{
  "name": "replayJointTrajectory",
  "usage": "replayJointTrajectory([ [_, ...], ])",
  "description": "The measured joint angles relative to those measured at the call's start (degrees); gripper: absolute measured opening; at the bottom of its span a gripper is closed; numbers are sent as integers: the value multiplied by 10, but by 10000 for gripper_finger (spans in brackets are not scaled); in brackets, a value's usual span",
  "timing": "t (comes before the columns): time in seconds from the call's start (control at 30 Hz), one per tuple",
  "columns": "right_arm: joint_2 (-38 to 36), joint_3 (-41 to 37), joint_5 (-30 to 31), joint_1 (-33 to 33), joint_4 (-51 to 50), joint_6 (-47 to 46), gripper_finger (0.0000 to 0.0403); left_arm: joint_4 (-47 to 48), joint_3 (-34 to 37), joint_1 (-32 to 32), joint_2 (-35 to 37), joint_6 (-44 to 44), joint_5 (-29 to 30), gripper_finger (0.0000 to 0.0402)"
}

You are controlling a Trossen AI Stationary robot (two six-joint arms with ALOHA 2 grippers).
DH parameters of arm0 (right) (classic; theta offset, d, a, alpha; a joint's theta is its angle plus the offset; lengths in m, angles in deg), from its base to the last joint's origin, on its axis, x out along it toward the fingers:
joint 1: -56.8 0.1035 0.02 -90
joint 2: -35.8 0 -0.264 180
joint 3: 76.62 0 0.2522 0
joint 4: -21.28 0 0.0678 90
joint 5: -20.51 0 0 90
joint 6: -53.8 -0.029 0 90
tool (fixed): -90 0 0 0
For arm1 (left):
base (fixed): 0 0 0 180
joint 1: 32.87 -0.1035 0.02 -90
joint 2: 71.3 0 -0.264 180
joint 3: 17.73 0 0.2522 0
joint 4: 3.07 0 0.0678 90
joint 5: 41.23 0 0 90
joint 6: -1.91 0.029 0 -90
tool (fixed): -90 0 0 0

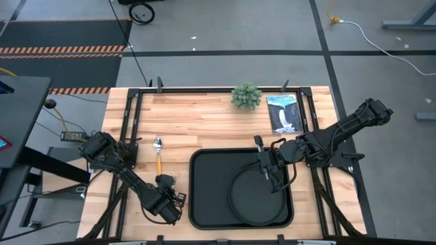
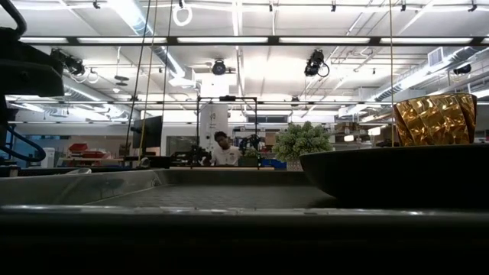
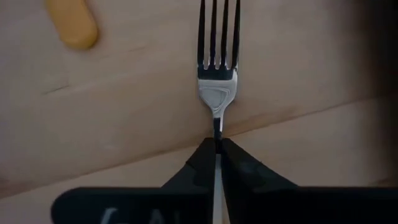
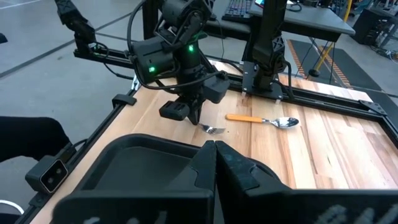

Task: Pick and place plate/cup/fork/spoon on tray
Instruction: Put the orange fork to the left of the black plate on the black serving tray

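Observation:
The fork (image 3: 217, 68), with silver tines, sticks out past my left gripper (image 3: 217, 142), which is shut on it beside the tray's left edge (image 1: 193, 190); its handle is hidden. The right wrist view shows that gripper (image 4: 189, 112) pointing down with the tines (image 4: 215, 129) low over the wood. The spoon (image 1: 158, 153) lies on the table, beyond the gripper toward the far edge. The black plate (image 1: 255, 197) lies on the tray. My right gripper (image 4: 214, 146) is shut and empty above the tray (image 1: 267, 173). The amber cup (image 2: 435, 118) shows behind the plate's rim (image 2: 397, 172). My left gripper pinches the fork's narrow neck (image 3: 217, 124), just behind the tines, between its two fingers. The fork runs in line with the fingers, tines pointing away from them. The fingers slant down from above. Whether the tines touch the table, I cannot tell.
A small green plant (image 1: 246, 96) and a picture card (image 1: 285, 114) stand at the table's far edge. Black frame rails run along the table's sides. A person (image 2: 223, 149) sits far back in the room.

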Motion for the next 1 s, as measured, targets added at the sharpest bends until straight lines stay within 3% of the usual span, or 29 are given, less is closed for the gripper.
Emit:
replayJointTrajectory([
  [0.43, 0, 0, 4, 0, -7, 4, 12, 14, 0, -13, 66, 7, 66, 21],
  [0.77, -33, 0, 20, 1, -62, -5, 12, -185, 0, -87, 68, 154, 127, 24],
  [1.0, -71, 0, 21, 13, -113, -27, 12, -302, 0, -131, 46, 221, 134, 24],
])
